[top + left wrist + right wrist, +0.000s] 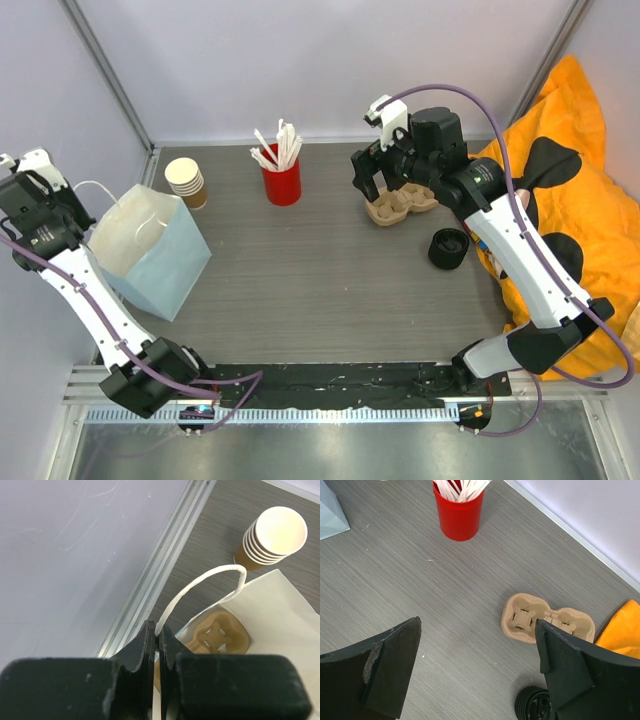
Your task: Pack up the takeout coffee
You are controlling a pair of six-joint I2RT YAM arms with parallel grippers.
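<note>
The takeout coffee shows as a stack of tan kraft paper cups (186, 182) with white insides (274, 535), standing at the back left beside a pale blue paper bag (150, 250). My left gripper (157, 632) is shut on the bag's white twisted handle (200, 582) at the far left (72, 200). Inside the bag lies a moulded cardboard carrier (220, 632). My right gripper (477, 625) hangs open and empty over the table at the back right (372, 185), just left of a second cardboard carrier (520, 617).
A red cup of white sticks (282, 180) stands at the back centre. Beside the carrier (400, 205) sits a stack of black lids (448, 248). An orange and black cloth (570, 150) fills the right side. Walls close in on the left and back.
</note>
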